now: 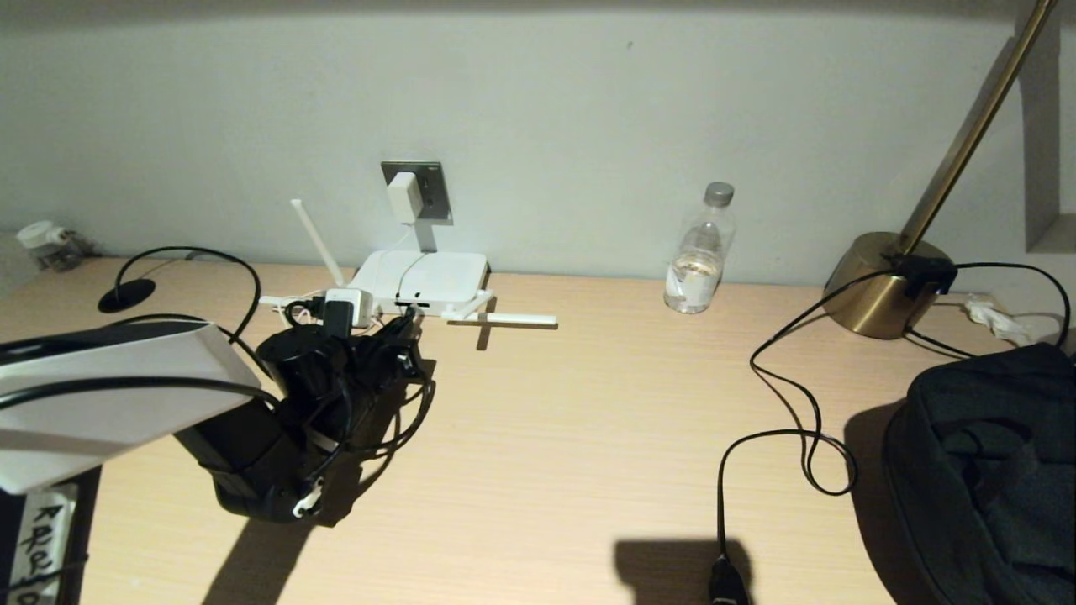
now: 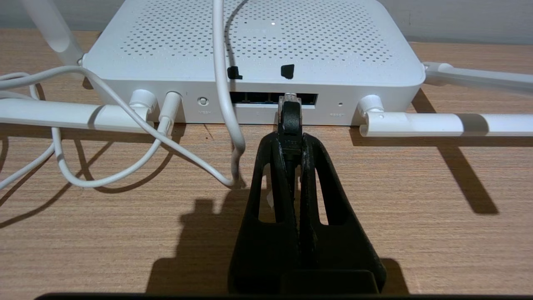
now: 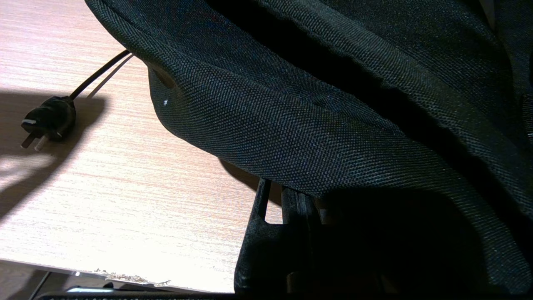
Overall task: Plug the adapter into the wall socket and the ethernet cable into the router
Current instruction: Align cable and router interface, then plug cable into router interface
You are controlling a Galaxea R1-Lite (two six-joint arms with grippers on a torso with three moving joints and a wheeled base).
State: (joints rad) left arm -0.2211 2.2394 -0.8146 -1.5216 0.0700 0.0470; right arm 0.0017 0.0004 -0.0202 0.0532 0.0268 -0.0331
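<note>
I read the left gripper (image 2: pixel 290 137) as closed hard on the ethernet cable (image 2: pixel 289 121); its two black fingers (image 2: pixel 270 166) pinch the black boot just behind the clear clip connector. The clip tip sits at the mouth of the dark port slot on the router (image 2: pixel 258 46); I cannot tell whether it is fully seated. In the head view the gripper is at 10 o'clock on the desk (image 1: pixel 546 437), the router directly beyond it at 11 o'clock; the adapter (image 1: pixel 403 197) sits in the wall socket (image 1: pixel 430 189) above the router, at 12 o'clock from it. The right gripper (image 3: pixel 287 204) rests at the near desk edge, tucked under a black bag (image 3: pixel 333 104); its fingers are closed.
</note>
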